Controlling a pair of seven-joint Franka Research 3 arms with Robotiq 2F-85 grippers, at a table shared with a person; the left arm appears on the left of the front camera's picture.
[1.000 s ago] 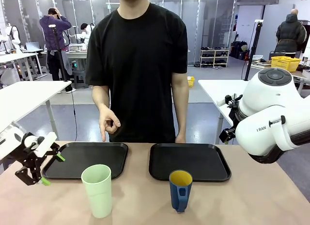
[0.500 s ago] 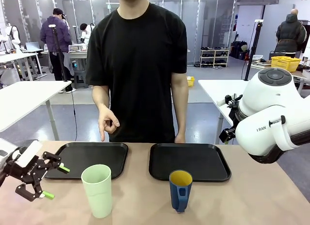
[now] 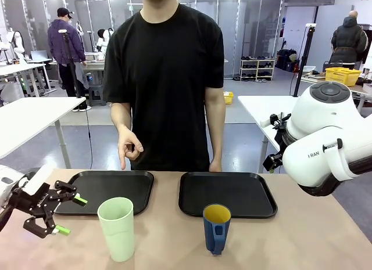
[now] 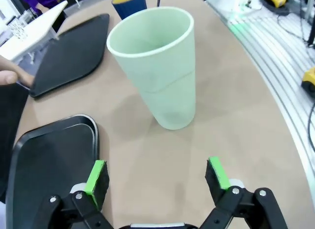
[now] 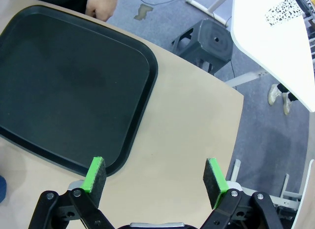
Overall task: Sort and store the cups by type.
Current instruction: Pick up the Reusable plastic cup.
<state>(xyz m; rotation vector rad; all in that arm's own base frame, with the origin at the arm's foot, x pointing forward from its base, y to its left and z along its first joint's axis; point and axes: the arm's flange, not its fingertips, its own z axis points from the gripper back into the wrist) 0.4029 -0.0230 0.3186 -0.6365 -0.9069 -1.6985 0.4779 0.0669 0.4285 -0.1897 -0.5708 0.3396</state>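
Nearest us, the pale green tumbler (image 3: pixel 117 228) stands on the surface (image 3: pixel 290 241), with the dark blue mug (image 3: pixel 217 228) well apart to its right. The left hand (image 3: pixel 71 215), fingers apart and empty, has swung down from the left tray (image 3: pixel 104 191) and now lines up beside the tumbler, so a grasp looks next. The right hand (image 5: pixel 155 175) hangs wide apart above the right tray (image 5: pixel 74 91)'s edge. Beyond, the person (image 3: pixel 165 78) waits.
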